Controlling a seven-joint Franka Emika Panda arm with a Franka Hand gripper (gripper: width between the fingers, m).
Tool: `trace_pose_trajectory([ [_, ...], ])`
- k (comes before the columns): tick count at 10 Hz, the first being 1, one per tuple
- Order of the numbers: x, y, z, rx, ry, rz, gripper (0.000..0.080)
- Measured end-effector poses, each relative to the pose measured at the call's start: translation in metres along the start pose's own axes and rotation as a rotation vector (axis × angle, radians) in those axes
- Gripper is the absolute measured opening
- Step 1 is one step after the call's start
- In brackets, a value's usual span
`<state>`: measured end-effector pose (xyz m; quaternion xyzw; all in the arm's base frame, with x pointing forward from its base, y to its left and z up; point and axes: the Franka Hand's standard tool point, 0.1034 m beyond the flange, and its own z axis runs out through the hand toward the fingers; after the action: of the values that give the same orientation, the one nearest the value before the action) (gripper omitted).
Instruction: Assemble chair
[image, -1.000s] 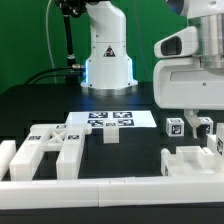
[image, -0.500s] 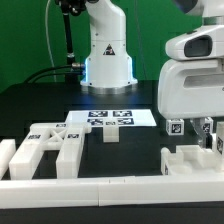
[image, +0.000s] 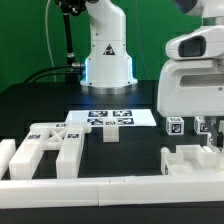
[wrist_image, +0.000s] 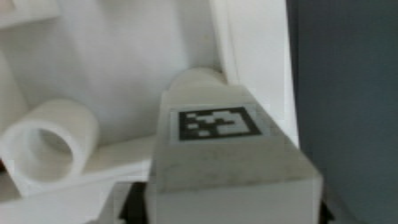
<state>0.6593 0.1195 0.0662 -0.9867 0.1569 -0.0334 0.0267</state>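
My arm comes straight down at the exterior view's right, with the wrist low over the table (image: 40, 100). My end effector (image: 208, 132) is clamped shut on a tagged chair leg (wrist_image: 221, 130), just beside a white chair frame (image: 190, 160).

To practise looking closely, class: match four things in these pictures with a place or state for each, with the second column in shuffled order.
1. marker board
2. small white block
3. slotted frame
4. gripper

a. lies at the exterior view's left
b. closed on a tagged white part
c. lies flat in the centre, carrying several tags
d. stands alone just in front of the marker board

Pairs: 1-c, 2-d, 3-a, 4-b
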Motion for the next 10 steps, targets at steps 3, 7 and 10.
trace_pose_trajectory([
  [3,0.001,0.004,0.001,-0.008,0.001,0.431,0.0288],
  [7,0.001,0.015,0.002,0.046,-0.074,1.007,0.0289],
  [10,0.000,0.014,0.002,0.040,-0.075,1.014,0.0301],
])
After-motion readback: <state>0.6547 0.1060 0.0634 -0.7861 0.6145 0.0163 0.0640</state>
